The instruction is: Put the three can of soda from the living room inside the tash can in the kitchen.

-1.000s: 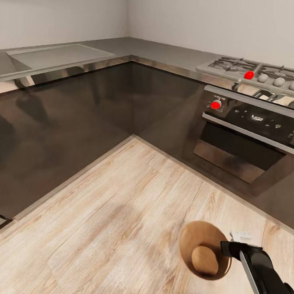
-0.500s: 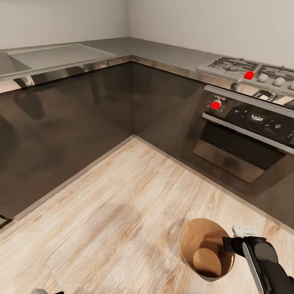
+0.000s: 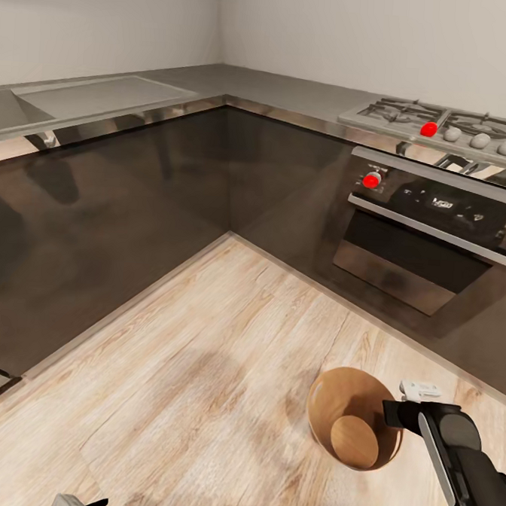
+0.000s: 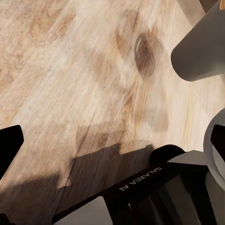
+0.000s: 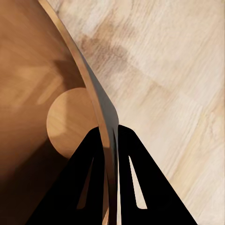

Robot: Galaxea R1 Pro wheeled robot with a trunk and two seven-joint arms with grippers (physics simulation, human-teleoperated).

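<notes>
- The trash can (image 3: 354,419) is the round brown bin low down at my right in the head view. It sits over the wood floor (image 3: 199,370), tipped a bit so I look into it.
- I can see its pale flat bottom (image 3: 354,442). There is nothing on that bottom.
- My right fingers (image 5: 108,154) are pinched on the bin's rim. In the right wrist view one black finger is inside the wall and one is outside, with the thin brown wall (image 5: 101,108) squeezed between them.
- In the head view my right fingers (image 3: 393,414) meet the bin at its right edge, and my dark right arm (image 3: 457,463) runs back to the corner of the picture.
- My left fingers (image 4: 112,173) are spread wide. In the left wrist view one black tip (image 4: 9,150) is at one side and the other is far across at the other side, with nothing between them but floor.
- A small bit of my left arm (image 3: 77,504) peeks in at the bottom edge of the head view.
- Past the bin, the floor runs up to dark shiny cabinets (image 3: 135,214) that turn a corner.
- A grey countertop (image 3: 242,82) lies on top of the cabinets.
- To the right is a steel oven (image 3: 427,242) with a red knob (image 3: 371,180).
- On top of it is a gas hob (image 3: 443,124) with another red knob (image 3: 428,129).
- White walls (image 3: 336,32) stand behind it all.
</notes>
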